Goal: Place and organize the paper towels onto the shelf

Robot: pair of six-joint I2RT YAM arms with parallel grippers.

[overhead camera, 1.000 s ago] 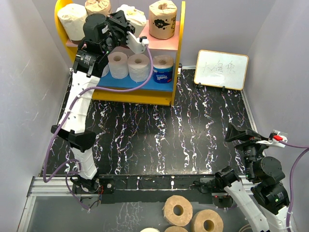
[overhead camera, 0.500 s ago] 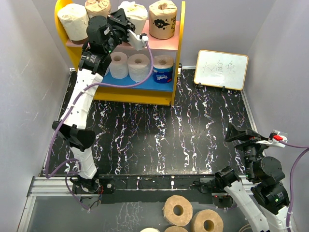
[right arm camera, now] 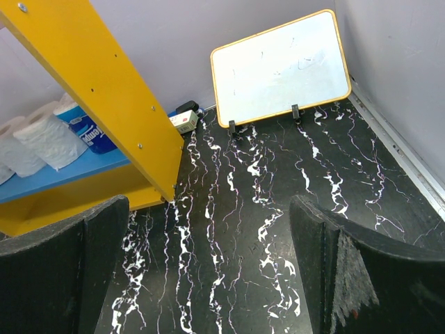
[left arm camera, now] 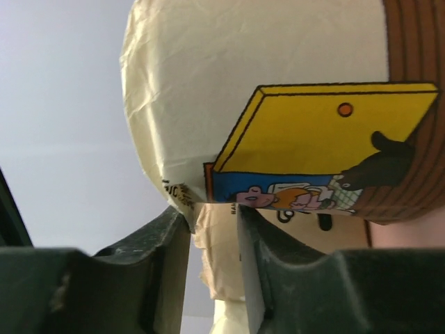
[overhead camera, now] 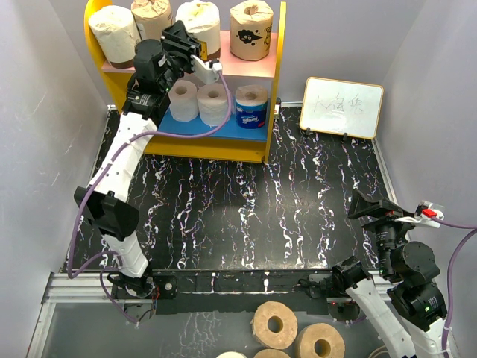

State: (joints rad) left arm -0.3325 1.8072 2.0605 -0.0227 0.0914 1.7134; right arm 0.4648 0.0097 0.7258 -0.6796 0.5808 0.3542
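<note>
Seven paper towels [overhead camera: 214, 104] show on the shelf [overhead camera: 277, 74] from the top view. On the pink upper board [overhead camera: 257, 66], four stand upright in a row: a white roll [overhead camera: 112, 31] by the round-topped yellow panel, a tan roll [overhead camera: 152, 10] just beside it, a cream roll [overhead camera: 200, 16], then, set apart, a labelled tan roll [overhead camera: 251, 30] with dark print near the right side panel. On the blue lower board [overhead camera: 194, 127], two white rolls [overhead camera: 182, 101] stand side by side, touching, with a blue-wrapped roll [overhead camera: 251, 109] near them at the right end. The left arm reaches up across the shelf front and hides the lower board's left end. The left gripper [overhead camera: 195, 58] sits at the left side of the cream roll. In its wrist view the fingers [left arm camera: 167, 243] are drawn close, with another roll showing through the narrow gap between them, so they are not clamped on the cream roll's wrapper. The roll fills the view above them. Yellow, blue and brown colour lies at its right; cannot tell whether it is print on the wrapper or something behind. The right gripper [overhead camera: 356, 206] hangs low over the right near part of the black marbled table [overhead camera: 261, 216], well apart from the shelf, jaws spread wide and empty. The whiteboard [overhead camera: 343, 107] leans at the back right, beside the shelf. Bare tan rolls [overhead camera: 274, 325] lie below the arm bases.
</note>
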